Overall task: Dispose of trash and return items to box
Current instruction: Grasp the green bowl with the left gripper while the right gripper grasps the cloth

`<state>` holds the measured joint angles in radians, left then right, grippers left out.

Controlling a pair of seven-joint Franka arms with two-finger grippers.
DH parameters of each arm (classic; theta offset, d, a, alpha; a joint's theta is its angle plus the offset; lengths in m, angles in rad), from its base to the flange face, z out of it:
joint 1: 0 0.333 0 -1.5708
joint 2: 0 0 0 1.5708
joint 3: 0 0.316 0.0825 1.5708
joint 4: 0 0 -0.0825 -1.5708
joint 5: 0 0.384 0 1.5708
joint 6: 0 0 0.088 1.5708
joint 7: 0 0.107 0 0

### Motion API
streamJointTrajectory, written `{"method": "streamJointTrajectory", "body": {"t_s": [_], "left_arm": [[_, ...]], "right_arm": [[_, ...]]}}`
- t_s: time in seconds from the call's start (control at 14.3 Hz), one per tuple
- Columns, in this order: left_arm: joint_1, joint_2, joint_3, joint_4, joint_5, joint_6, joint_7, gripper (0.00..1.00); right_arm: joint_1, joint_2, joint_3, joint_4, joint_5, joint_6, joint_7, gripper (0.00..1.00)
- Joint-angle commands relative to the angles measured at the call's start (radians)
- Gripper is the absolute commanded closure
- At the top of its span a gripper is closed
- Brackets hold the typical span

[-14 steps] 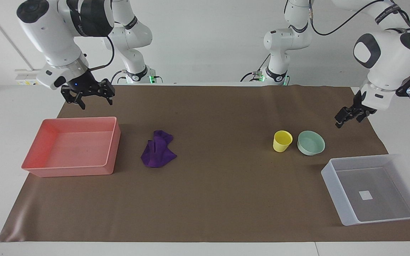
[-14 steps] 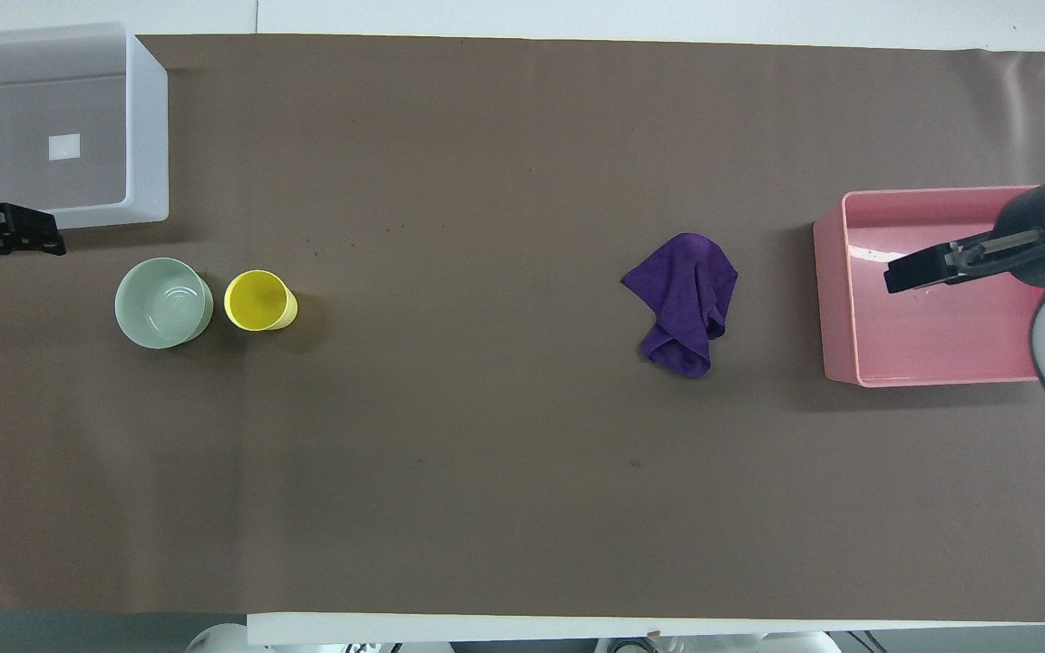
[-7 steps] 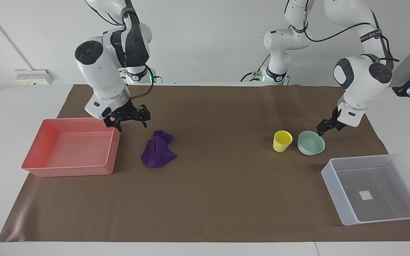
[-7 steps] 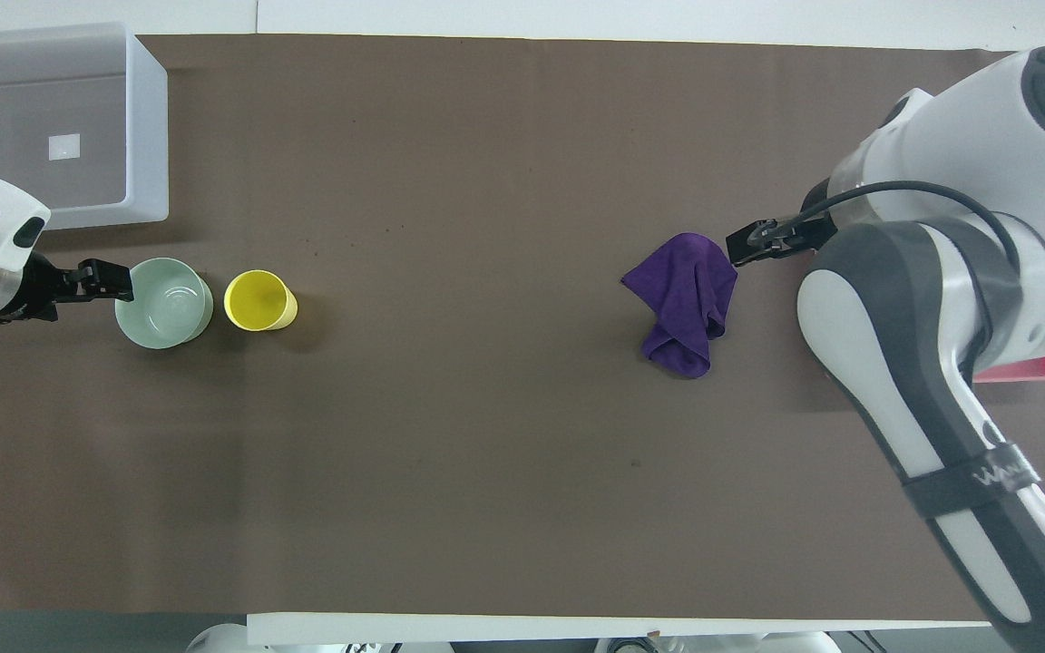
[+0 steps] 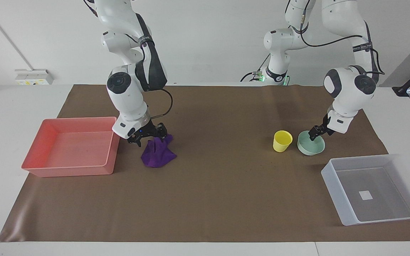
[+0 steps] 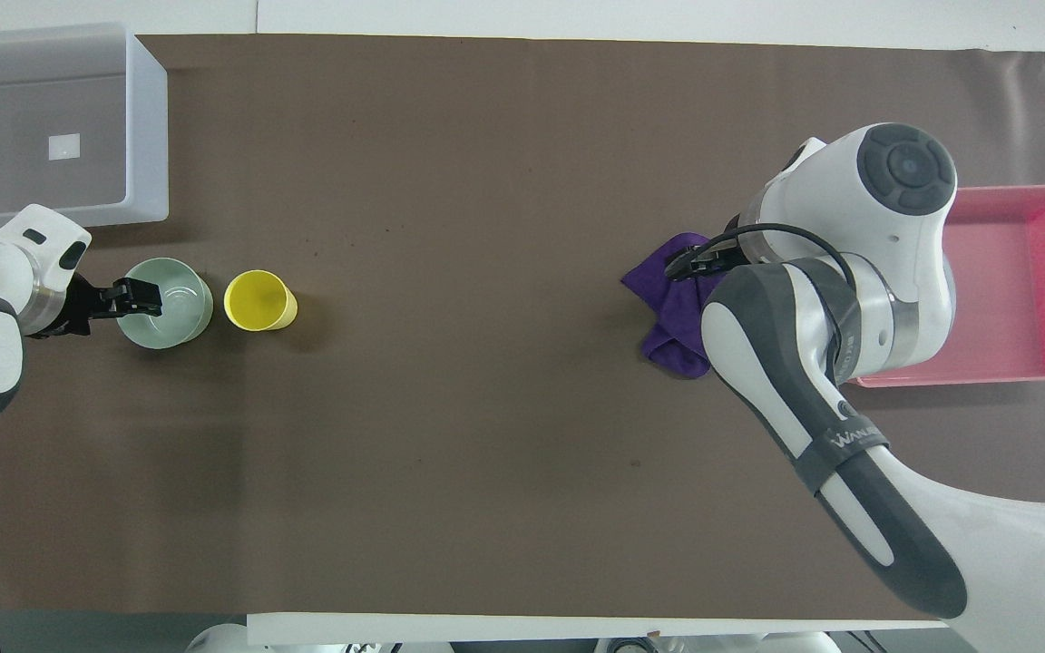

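Note:
The purple fabric trash (image 5: 157,154) lies crumpled on the brown mat beside the pink tray (image 5: 114,142). My right gripper (image 5: 148,138) is open and low, its fingers above the upper folds of the fabric (image 6: 663,304). The yellow cup (image 5: 282,140) stands upright beside the mint-green bowl (image 5: 311,147). My left gripper (image 5: 315,134) is down at the bowl's rim on the side toward the left arm's end of the table; in the overhead view it (image 6: 137,298) overlaps the bowl (image 6: 180,313). The translucent box (image 5: 333,185) is empty.
The pink tray (image 6: 1021,290) is empty at the right arm's end of the table. The box (image 6: 149,118) sits farther from the robots than the bowl and the cup (image 6: 258,300). The right arm's forearm covers part of the fabric from above.
Both arms came down from raised positions. The right gripper moved from over the pink tray to the purple fabric. The left gripper moved from the mat's edge to the bowl's rim.

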<state>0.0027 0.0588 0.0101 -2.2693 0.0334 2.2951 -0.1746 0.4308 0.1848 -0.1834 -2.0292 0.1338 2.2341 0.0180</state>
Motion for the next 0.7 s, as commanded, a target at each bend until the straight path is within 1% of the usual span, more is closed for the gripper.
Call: {"method": "streamJointTrajectory", "body": {"t_s": [0.0,0.07,0.14,0.21,0.42,0.49,0.56,0.63], "left_arm": [[-0.003,-0.002,0.005,-0.041,0.013,0.050,-0.025,0.19],[-0.001,0.001,0.005,-0.041,0.013,0.043,-0.038,0.58],[0.000,0.001,0.005,-0.041,0.013,0.038,-0.037,0.86],[0.006,0.001,0.005,-0.041,0.013,0.035,-0.036,1.00],[0.005,0.003,0.005,-0.027,0.013,0.017,-0.031,1.00],[0.003,0.007,0.005,0.000,0.013,-0.017,-0.029,1.00],[-0.001,0.013,0.004,0.028,0.013,-0.057,-0.029,1.00],[-0.006,0.010,0.004,0.055,0.013,-0.103,-0.029,1.00]], "right_arm": [[0.028,0.071,-0.002,-0.016,0.013,0.103,0.016,0.02],[0.031,0.084,-0.002,-0.019,0.013,0.116,0.019,0.03],[0.031,0.087,-0.002,-0.026,0.013,0.119,0.019,0.04],[0.029,0.085,-0.002,-0.035,0.013,0.122,0.017,0.13],[0.028,0.082,-0.002,-0.049,0.013,0.118,0.014,0.53],[0.028,0.081,-0.002,-0.054,0.013,0.111,0.016,0.65],[0.028,0.079,-0.002,-0.054,0.013,0.104,0.016,0.73],[0.028,0.079,-0.002,-0.054,0.013,0.102,0.017,0.79]]}}
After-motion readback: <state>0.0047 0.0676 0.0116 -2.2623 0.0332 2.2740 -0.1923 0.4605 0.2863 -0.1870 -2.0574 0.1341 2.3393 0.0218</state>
